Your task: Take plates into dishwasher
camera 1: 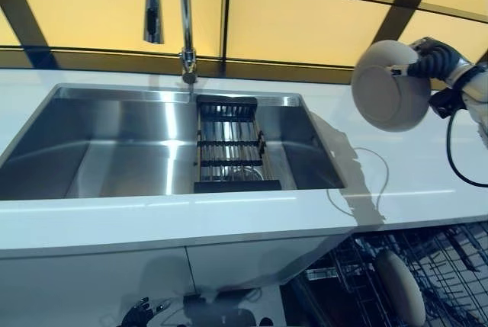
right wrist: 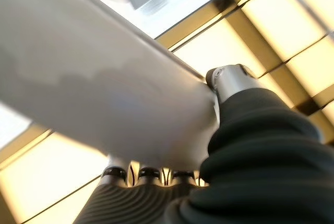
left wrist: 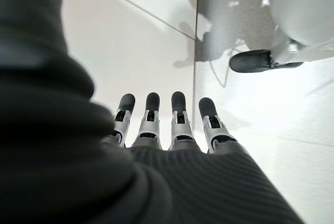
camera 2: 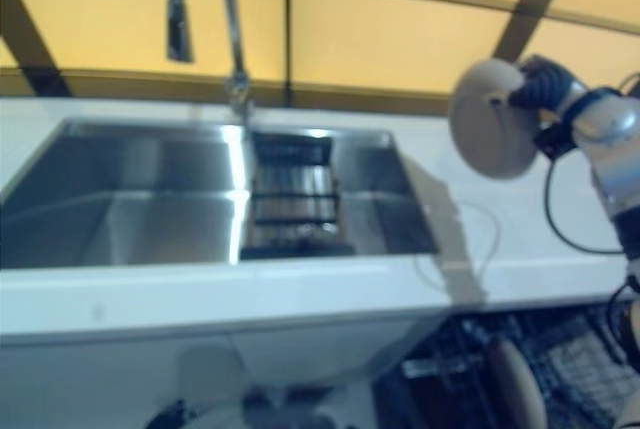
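My right hand (camera 1: 431, 59) holds a white plate (camera 1: 389, 87) on edge in the air above the right end of the counter, fingers and thumb pinching its rim (right wrist: 130, 125). Below it, under the counter at lower right, stands the open dishwasher rack (camera 1: 450, 274), with another pale plate (camera 1: 400, 287) upright in it. My left hand (camera 1: 141, 313) hangs low at the bottom of the eye views, in front of the cabinet. Its fingers (left wrist: 177, 112) are straight above the floor and hold nothing.
A steel sink (camera 1: 114, 144) fills the counter's left and middle, with a black drying rack (camera 1: 231, 144) across it and a tall faucet (camera 1: 184, 22) behind. The white counter (camera 1: 427, 167) runs right of the sink. Yellow panels line the back wall.
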